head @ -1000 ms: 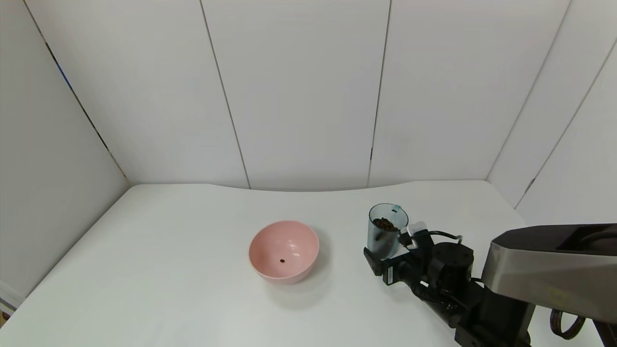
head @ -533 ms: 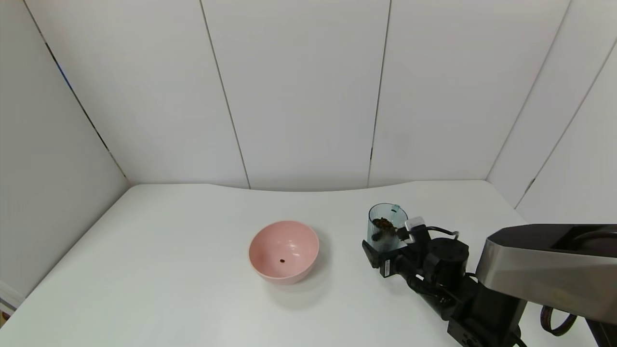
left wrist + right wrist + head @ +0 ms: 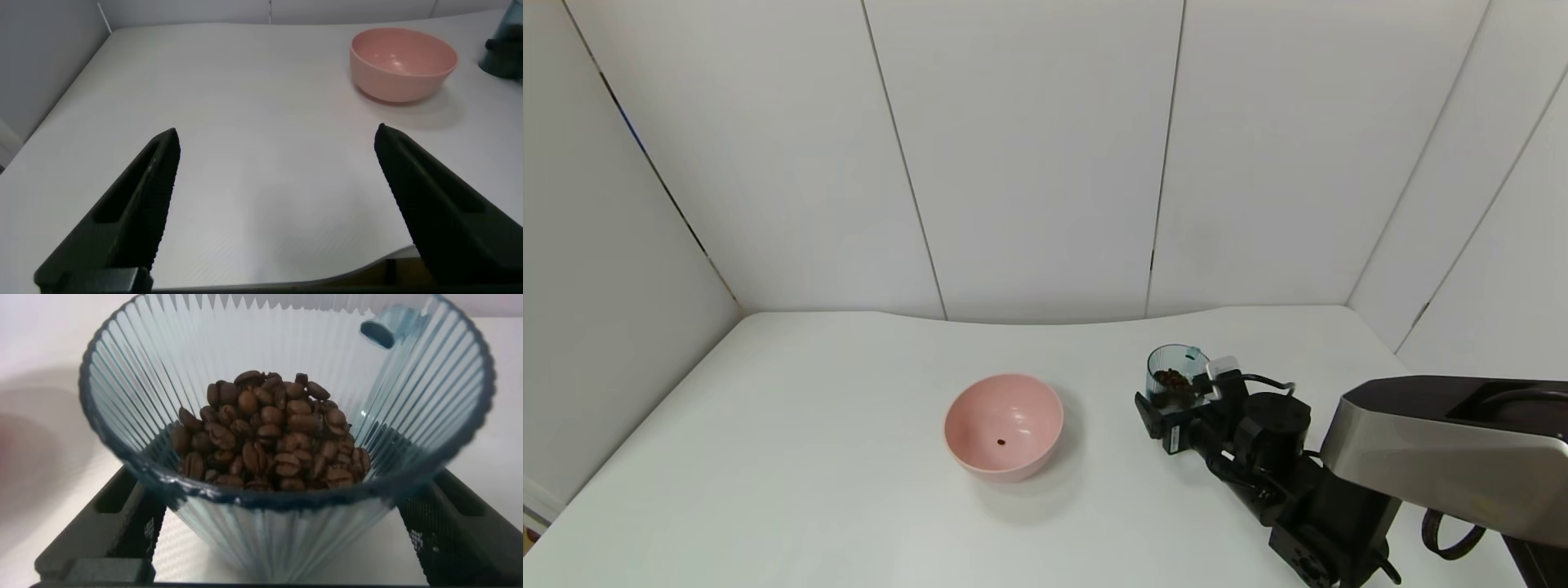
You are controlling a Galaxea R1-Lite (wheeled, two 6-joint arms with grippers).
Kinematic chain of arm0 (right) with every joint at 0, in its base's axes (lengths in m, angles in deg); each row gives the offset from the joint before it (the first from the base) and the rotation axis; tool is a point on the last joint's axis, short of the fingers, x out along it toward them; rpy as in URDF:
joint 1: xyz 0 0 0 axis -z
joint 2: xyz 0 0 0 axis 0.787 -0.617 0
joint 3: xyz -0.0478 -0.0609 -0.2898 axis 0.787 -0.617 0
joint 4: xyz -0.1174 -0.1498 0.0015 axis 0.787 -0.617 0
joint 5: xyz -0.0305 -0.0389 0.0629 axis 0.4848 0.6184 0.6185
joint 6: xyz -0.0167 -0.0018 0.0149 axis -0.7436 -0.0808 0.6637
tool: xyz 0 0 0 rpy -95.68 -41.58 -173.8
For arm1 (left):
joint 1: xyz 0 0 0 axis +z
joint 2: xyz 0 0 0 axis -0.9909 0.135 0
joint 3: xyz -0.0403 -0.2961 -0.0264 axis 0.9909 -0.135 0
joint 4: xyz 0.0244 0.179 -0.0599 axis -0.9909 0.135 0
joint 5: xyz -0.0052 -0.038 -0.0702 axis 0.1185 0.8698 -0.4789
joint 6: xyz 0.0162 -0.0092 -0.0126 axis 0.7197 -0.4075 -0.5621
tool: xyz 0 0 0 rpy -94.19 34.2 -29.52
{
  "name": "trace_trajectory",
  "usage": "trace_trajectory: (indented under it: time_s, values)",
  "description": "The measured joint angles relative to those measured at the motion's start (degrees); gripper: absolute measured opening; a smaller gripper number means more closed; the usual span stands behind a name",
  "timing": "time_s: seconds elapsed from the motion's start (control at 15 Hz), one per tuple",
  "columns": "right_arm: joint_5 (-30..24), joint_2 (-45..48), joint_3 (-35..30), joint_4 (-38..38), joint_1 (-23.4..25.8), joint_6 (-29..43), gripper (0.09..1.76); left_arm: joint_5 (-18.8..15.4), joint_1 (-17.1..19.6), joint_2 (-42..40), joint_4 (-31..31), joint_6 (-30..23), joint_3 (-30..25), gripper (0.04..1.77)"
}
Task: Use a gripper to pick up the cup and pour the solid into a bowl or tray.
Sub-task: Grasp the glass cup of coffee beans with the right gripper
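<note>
One bean (image 3: 1001, 442) in bowl (image 3: 980, 462) | cup (image 3: 1172, 374) holds beans (image 3: 270, 433) | right claw (image 3: 1186, 402) straddles cup, grip unclear | left claw (image 3: 278, 208) released

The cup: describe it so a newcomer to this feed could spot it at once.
On the white table, look right of the pink bowl, where the right gripper reaches in. The cup stands between its fingers: a tall, ribbed, see-through blue-grey tumbler, narrower than the bowl and holding a heap of brown coffee beans.

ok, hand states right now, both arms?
Left hand: open, holding nothing, hovering over bare table.
Right hand: fingers either side of the cup of beans; grip cannot be told.
</note>
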Motion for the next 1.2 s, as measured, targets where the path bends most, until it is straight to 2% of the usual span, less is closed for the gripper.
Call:
trace_trajectory:
  time_s: [1.2]
  values:
    - [0.4, -1.6, 1.5, 0.0, 0.3, 0.0, 1.71, 0.0, 0.0, 0.0, 0.0, 0.0, 0.0, 1.72]
